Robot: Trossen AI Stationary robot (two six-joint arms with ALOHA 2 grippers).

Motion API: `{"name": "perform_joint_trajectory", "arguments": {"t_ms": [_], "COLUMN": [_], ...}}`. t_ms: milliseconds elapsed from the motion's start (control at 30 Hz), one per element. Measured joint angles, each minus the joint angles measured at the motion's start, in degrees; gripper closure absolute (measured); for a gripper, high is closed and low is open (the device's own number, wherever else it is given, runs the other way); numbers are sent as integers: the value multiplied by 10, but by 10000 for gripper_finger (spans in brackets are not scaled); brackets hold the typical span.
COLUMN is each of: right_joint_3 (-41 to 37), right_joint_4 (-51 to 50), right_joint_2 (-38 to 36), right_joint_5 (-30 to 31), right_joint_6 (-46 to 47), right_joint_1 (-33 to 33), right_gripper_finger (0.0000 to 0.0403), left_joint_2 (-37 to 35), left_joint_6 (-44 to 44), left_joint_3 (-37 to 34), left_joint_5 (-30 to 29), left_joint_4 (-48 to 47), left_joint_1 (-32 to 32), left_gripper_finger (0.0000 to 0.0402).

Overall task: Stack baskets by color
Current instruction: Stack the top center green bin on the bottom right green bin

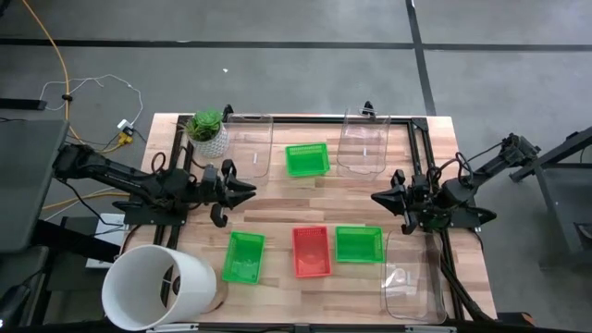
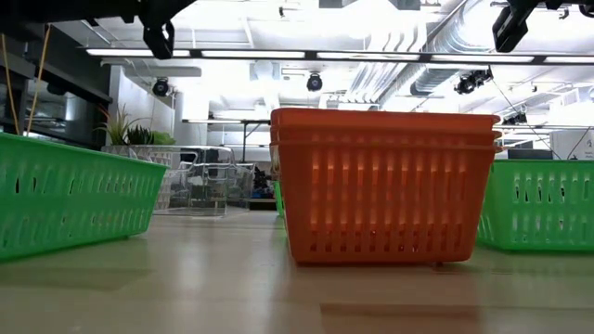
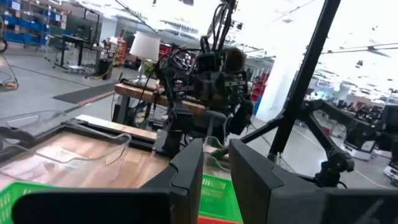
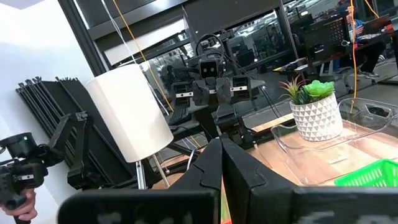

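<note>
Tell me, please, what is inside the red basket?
The red basket looks empty from above. The low view shows doubled rims, so another red basket may be nested inside; its floor is hidden there.

Overhead cam looked straight down on the whole table [image 1: 277, 199]; low cam sat at tabletop level, a short way in front of the red basket [image 2: 382, 186]. Each wrist cam faced across at the opposite arm, both sharing the table's middle.

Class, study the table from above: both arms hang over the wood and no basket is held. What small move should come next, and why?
Probably the right gripper should reach in over the table's middle. Three green baskets lie apart: one on the left, another beside the red stack, and a third farther back. The red ones already look nested in the low view. The left gripper's fingers are slightly parted and empty; the right gripper is shut.
</note>
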Motion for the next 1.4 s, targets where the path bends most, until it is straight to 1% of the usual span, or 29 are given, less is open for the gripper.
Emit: {"name": "perform_joint_trajectory", "arguments": {"t_ms": [500, 767, 967, 1067, 1167, 1233, 1300, 1400], "right_joint_3": [0, 0, 0, 2, 39, 80, 131, 221], "right_joint_4": [1, 39, 79, 114, 101, 68, 8, -119], "right_joint_2": [0, 0, 17, 41, 80, 114, 150, 207], "right_joint_5": [4, 5, 49, 54, 42, 16, -10, -38], "right_joint_6": [6, 5, 4, 15, 30, 27, 20, 15], "right_joint_1": [0, 0, -1, -17, -50, -77, -106, -150], "right_gripper_finger": [403, 403, 403, 403, 403, 403, 403, 403], "left_joint_2": [0, 0, 1, 12, 26, 35, 38, 39], "left_joint_6": [0, 0, 1, 2, 24, 41, 52, 55], "left_joint_3": [0, 0, 0, 13, 35, 47, 53, 57], "left_joint_5": [-3, 1, -10, -10, -9, -9, -9, -9], "left_joint_4": [0, 0, 0, -17, -54, -65, -69, -68], "left_joint_1": [0, 0, 0, 0, 0, 0, 0, 0], "left_gripper_finger": [335, 335, 335, 335, 335, 335, 335, 335]}}
